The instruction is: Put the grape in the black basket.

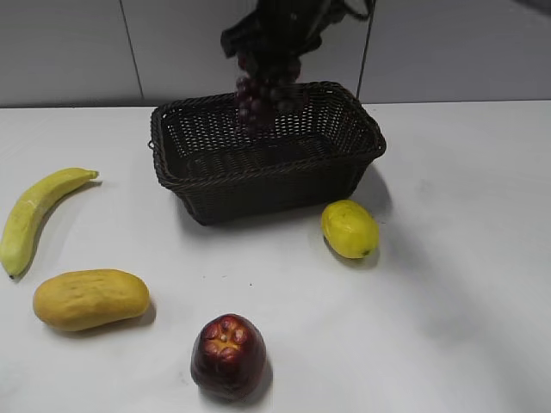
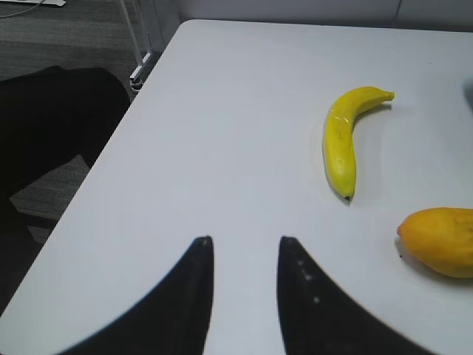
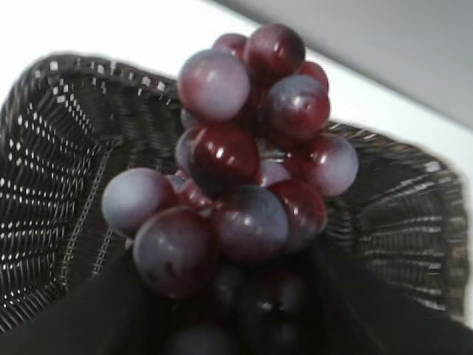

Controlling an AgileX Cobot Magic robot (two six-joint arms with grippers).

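So I had the grape bunch (image 1: 269, 96) dangling from my right fingers (image 1: 274, 53), clamped on its top, right over the back rim of the black basket (image 1: 215, 185). It hung pretty close to that back wall, so my worry was that a release there could bounce it off the rim and out behind the basket. My left fingers (image 2: 245, 255) were slightly parted, holding nothing, off beyond the banana (image 2: 341, 140).

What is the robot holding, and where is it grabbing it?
The right gripper holds the grape from the top, hanging over the black basket. The exact grip spot is hidden. The left gripper holds nothing.
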